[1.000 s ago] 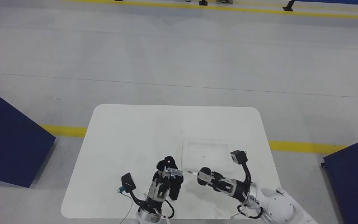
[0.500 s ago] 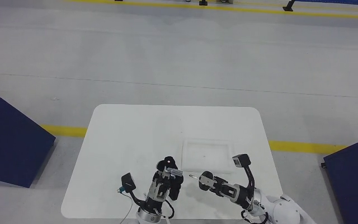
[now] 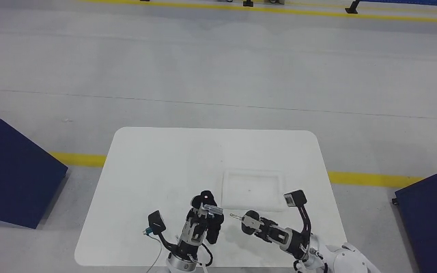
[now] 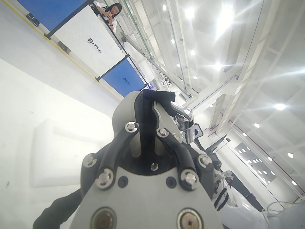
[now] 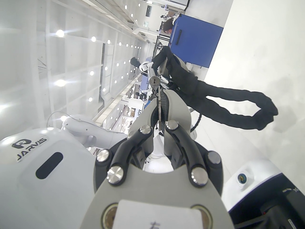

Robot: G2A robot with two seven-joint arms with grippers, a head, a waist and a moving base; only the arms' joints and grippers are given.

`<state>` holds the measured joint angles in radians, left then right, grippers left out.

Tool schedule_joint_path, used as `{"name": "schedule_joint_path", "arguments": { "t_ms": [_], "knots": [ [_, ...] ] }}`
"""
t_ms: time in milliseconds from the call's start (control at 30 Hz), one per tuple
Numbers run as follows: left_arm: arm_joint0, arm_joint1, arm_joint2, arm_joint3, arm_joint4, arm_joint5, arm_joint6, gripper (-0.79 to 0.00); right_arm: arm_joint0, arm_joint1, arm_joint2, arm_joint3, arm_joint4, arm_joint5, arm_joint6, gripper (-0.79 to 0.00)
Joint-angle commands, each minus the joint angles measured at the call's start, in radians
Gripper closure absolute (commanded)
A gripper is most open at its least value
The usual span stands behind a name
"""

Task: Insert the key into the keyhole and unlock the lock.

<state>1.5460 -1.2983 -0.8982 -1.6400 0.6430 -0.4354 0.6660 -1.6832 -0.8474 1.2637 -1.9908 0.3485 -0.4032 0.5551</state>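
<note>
Pinches the key (image 5: pixel 159 110) edge-on between the pressed-together jaws of the right gripper (image 5: pixel 160 99), with the blade poking out ahead toward the keyhole (image 5: pixel 154 81). Faces that round keyhole end almost squarely, judging by the right wrist view, yet falls short of it: seen from above, shows the key (image 3: pixel 235 216) near the padlock (image 3: pixel 211 208) and apart from it. Clamps the padlock (image 4: pixel 183 117) in the left gripper (image 4: pixel 152 106), with jaws squeezed onto its body and a chrome part jutting out beside one finger. Holds both pieces up off the table (image 3: pixel 157 170), above its near edge, with the left gripper (image 3: pixel 205 213) and the right gripper (image 3: pixel 247 221) pointed at each other. Hovers just on the near side of a shallow white tray (image 3: pixel 252 188) lying farther out on the table. Counts, on this evidence, as the early part done: key in one grip, padlock in the other, rough line-up made. Leaves the core of the job undone: closing the gap, sliding the blade into the keyhole, turning it, freeing the shackle. Cannot tell from these views whether blade and slot agree in rotation; likely calls for a slow, straight approach.
</note>
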Motion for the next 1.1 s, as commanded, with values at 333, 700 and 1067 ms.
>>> {"name": "schedule_joint_path", "arguments": {
  "t_ms": [333,700,1067],
  "knots": [
    [0.0,0.0,0.0,0.0,0.0,0.0,0.0,0.0,-0.016,-0.01,0.001,-0.039,0.009,0.073,-0.005,0.0],
    [0.0,0.0,0.0,0.0,0.0,0.0,0.0,0.0,0.002,-0.025,-0.023,-0.036,0.015,0.099,-0.024,0.0],
    [0.0,0.0,0.0,0.0,0.0,0.0,0.0,0.0,0.021,-0.041,-0.044,-0.039,0.008,0.122,-0.042,0.0]
  ]
}}
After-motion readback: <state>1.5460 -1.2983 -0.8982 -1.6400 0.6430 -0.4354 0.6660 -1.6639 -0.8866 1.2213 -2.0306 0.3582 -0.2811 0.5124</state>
